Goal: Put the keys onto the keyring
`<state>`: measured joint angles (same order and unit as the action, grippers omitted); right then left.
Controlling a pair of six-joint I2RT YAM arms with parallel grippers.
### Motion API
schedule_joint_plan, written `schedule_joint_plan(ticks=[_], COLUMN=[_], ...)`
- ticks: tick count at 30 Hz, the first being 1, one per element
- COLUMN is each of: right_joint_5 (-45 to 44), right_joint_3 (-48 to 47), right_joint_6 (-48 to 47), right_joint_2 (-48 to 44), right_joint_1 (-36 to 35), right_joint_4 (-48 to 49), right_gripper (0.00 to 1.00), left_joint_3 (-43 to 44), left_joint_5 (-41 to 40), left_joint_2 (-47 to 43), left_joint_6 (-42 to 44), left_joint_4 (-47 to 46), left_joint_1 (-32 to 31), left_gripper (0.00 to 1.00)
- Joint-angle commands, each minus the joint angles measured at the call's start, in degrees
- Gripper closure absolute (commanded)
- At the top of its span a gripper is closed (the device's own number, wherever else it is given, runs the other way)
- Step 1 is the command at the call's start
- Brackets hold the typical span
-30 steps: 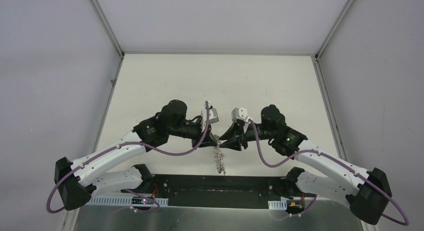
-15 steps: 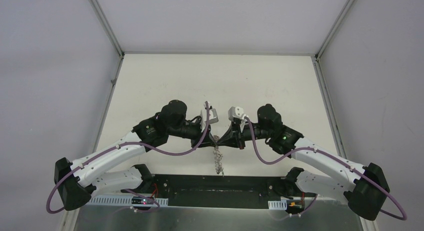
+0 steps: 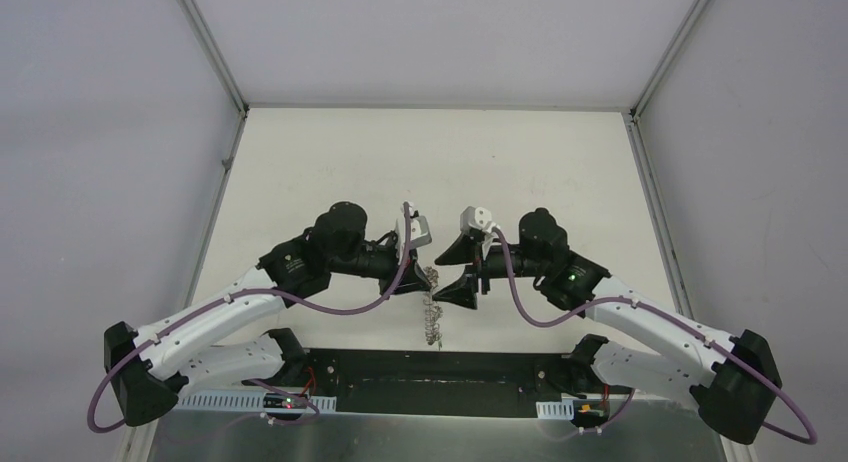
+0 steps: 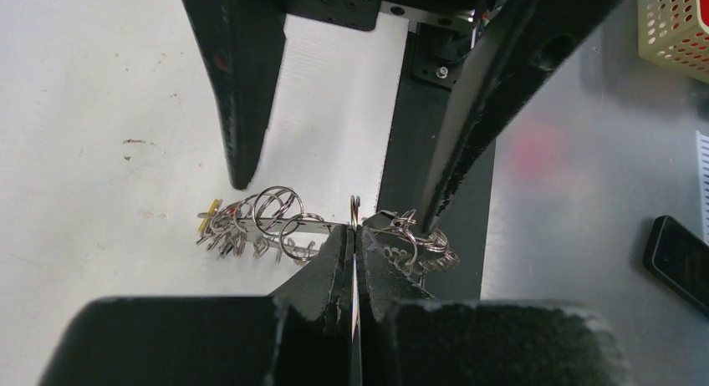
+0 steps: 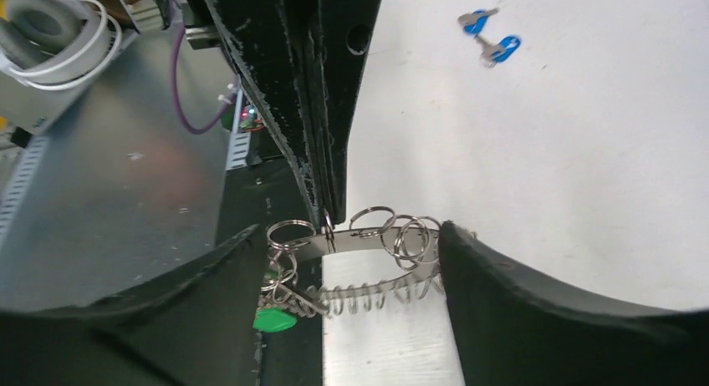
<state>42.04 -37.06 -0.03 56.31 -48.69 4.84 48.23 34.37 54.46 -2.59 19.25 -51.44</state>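
Left fingers (image 4: 330, 265) pressed together, pinching the keyring (image 4: 280, 223) from 6 o'clock in my wrist view — right fingers (image 5: 518, 302) spread, keyring between them.

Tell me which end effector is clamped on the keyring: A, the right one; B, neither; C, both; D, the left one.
D: the left end effector is pinched shut on the keyring, while the right end effector stands open with the ring between its fingers.
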Motion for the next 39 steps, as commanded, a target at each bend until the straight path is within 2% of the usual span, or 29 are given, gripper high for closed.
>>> schedule_joint_plan(ticks=[1,5,12,19,22,27,34,39], right_joint_5=[-2.30,-3.78,-5.72,-11.83,-15.19,-20.17,-21.88,-20.55], right_joint_3=[-1.43,-0.26,0.98,1.06,0.83,0.55,-1.72,-6.16], right_joint_6=[0.96,0.36,0.94,8.32,11.89,16.47,17.47,17.85], right_joint_2=[-3.49,-6.06,-7.90,-6.49,-5.39,-3.68,1.24,10.08], right_joint_1=[-0.36,-0.36,-0.36,-0.37,-0.36,-0.28,-0.27,-0.36], right_joint_4=[2.72,3.29,3.63,4.21,4.07,4.09,3.52,2.75], right_gripper=[0.14,0.01,0.00,0.00,0.00,0.00,0.00,0.00], left_joint_3=[-0.81,-2.49,-4.48,-3.00,-2.73,-2.47,-1.41,-0.84], left_joint_5=[-2.02,-3.35,-9.12,-16.89,-14.13,-6.25,-6.27,-8.03], left_joint_2=[-2.75,-4.31,-5.72,-2.70,-2.03,-2.69,-5.21,-6.00], left_joint_6=[-0.39,1.25,-0.51,-0.96,-1.39,-2.06,-2.21,-2.77], left_joint_4=[-4.21,-4.17,-5.04,-4.29,-4.51,-4.73,-1.70,-0.93], left_joint_1=[-0.50,-0.49,-0.50,1.78,6.40,17.95,30.16,39.67], left_gripper=[1.00,1.00,1.00,1.00,1.00,1.00,1.00,1.00])
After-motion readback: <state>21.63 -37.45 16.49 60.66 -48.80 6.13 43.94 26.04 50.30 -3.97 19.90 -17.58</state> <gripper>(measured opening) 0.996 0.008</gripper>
